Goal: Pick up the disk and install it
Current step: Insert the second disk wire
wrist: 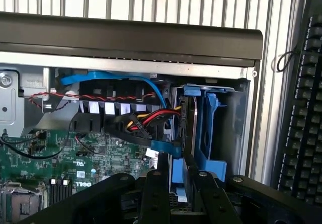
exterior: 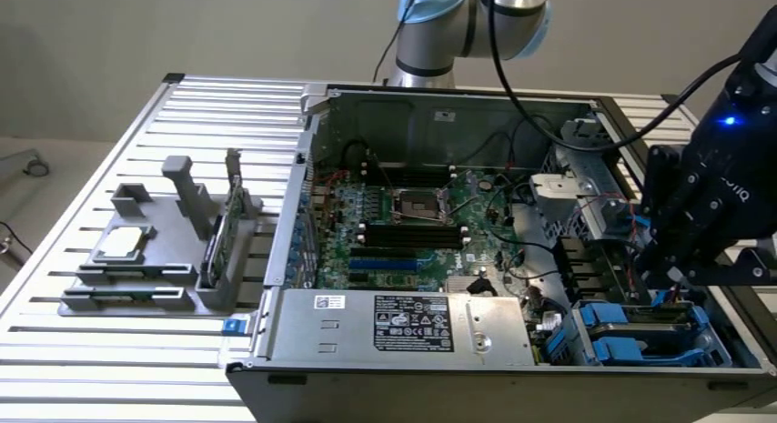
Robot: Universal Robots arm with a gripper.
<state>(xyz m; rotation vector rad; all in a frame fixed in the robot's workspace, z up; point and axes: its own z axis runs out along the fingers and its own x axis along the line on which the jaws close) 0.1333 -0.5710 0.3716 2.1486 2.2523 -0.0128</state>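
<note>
The disk [wrist: 178,176] stands on edge between my black fingers [wrist: 155,194], and I see only its blue carrier rail and a thin dark edge. It sits down in the blue drive bay [wrist: 210,128] at the corner of the open computer case [exterior: 364,387]. My gripper [wrist: 179,189] is part open at the disk's rail. In the exterior view my gripper [exterior: 671,291] hangs over the blue bay [exterior: 638,339] at the case's front corner, on the exterior view's right. The drive's label face is hidden.
Blue, red, yellow and black cables [wrist: 146,121] run close beside the bay. The motherboard [exterior: 407,232] fills the case floor. A grey fixture [exterior: 146,259] with a processor chip [exterior: 126,244] stands on the slatted table at the exterior view's left. A keyboard [wrist: 307,108] lies outside the case.
</note>
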